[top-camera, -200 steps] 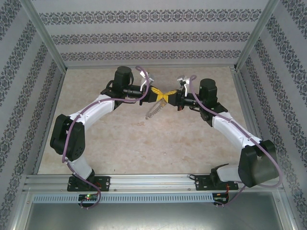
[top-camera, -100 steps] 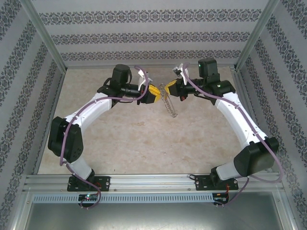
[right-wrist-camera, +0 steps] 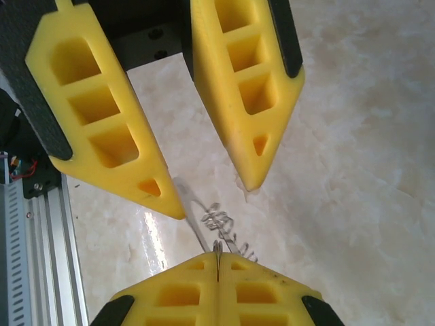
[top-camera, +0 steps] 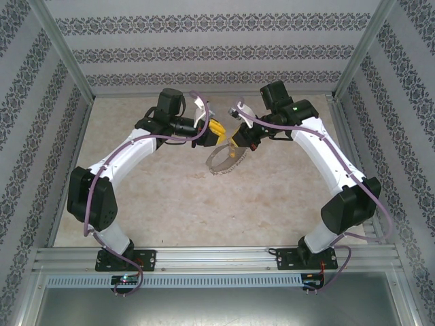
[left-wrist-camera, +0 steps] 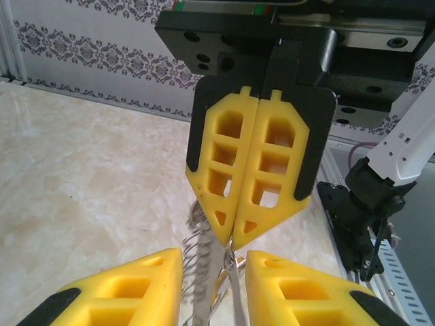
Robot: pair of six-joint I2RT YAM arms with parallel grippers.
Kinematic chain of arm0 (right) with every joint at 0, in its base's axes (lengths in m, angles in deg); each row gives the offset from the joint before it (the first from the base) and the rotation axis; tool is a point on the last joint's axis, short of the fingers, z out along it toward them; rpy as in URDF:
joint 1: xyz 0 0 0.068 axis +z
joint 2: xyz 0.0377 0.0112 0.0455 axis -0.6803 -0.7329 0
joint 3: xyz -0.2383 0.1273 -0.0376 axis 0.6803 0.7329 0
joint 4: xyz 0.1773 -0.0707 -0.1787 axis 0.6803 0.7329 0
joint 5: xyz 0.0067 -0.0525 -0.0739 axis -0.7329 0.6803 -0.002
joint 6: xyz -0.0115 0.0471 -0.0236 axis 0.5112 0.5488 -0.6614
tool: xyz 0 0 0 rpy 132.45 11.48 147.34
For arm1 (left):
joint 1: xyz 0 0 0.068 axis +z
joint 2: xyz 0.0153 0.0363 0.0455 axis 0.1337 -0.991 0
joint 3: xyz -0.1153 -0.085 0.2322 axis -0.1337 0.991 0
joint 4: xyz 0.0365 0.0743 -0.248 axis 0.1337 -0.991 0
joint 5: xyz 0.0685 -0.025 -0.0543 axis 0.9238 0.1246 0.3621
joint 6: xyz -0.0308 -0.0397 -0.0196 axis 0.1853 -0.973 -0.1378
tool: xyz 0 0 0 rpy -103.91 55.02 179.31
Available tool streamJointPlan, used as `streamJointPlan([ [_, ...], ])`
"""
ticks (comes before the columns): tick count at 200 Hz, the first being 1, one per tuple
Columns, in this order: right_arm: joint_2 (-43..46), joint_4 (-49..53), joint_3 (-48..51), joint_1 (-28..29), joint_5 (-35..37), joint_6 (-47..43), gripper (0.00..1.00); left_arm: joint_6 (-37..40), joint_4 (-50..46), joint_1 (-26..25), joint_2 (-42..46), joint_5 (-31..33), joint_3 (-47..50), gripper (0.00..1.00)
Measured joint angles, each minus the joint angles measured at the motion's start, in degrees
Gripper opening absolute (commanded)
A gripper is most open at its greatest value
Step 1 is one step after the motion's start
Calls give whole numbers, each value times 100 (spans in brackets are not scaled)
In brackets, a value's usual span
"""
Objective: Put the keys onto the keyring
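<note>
Your right gripper [right-wrist-camera: 217,261] clenches the keyring [right-wrist-camera: 219,224], hanging it above the table [top-camera: 170,197]; jaws of your left gripper [right-wrist-camera: 212,197] face it open, probably for a regrip.

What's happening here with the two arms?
The two arms meet tip to tip over the far half of the table. The right end effector is shut on the rim of the keyring, which hangs below it, apparently off the surface. The left end effector faces it with its jaws apart and nothing between them.
</note>
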Motion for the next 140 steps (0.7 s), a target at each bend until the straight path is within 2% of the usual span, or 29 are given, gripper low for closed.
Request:
streamJointPlan([
  [61, 0, 48, -26, 79, 107, -55, 0, 24, -186, -2, -122, -413, -153, 30],
  [140, 0, 20, -37, 114, 140, -52, 0, 319, -669, -92, -463, -586, -452, 29],
])
